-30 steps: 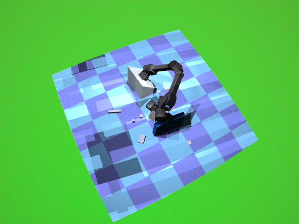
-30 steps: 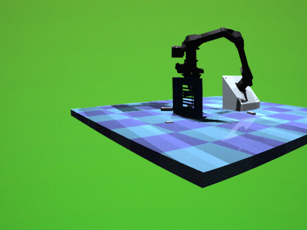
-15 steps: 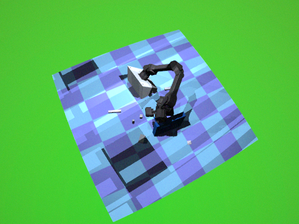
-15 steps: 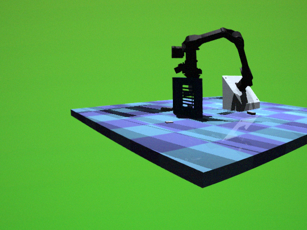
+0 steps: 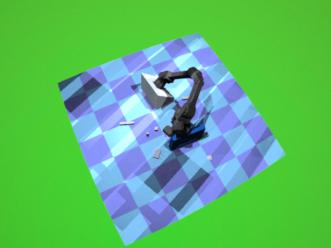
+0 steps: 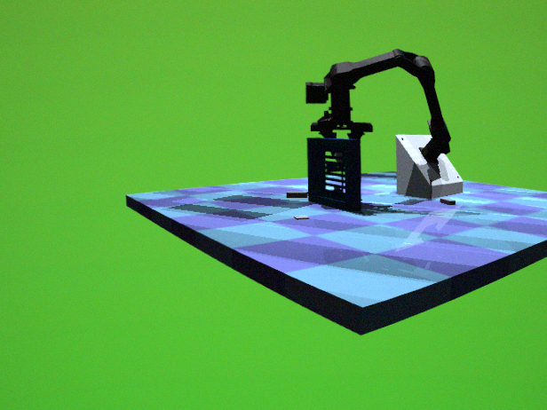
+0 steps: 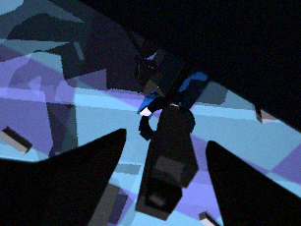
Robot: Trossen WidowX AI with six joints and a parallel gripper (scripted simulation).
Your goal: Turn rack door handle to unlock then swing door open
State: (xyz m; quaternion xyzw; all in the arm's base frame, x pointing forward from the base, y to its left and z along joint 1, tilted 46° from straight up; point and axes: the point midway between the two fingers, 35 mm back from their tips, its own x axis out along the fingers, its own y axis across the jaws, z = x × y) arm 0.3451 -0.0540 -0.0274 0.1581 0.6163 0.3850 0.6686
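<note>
The blue rack (image 5: 197,137) (image 6: 355,173) stands upright on the checkered table (image 5: 129,214) (image 6: 364,284). In the exterior view its window with slats shows from the far side. No gap between door and frame shows; the arm covers much of it, so the door's angle is unclear. The dark grey upright handle (image 7: 169,152) is seen from above in the wrist view, between the fingers; its turn is hard to tell. My gripper (image 6: 342,134) (image 7: 165,140) points down over the rack's robot side, its fingers apart, with space on both sides of the handle. The fingertips are hidden in the top view.
A grey wedge-shaped base (image 5: 150,89) (image 6: 406,169) carries the arm. Loose pale pieces lie about: a long bar (image 5: 127,123), two small cubes, a flat slab (image 5: 157,153) near the rack's end, a small tile (image 5: 209,158) (image 6: 301,217) beyond it, and a block (image 5: 185,98) near the base.
</note>
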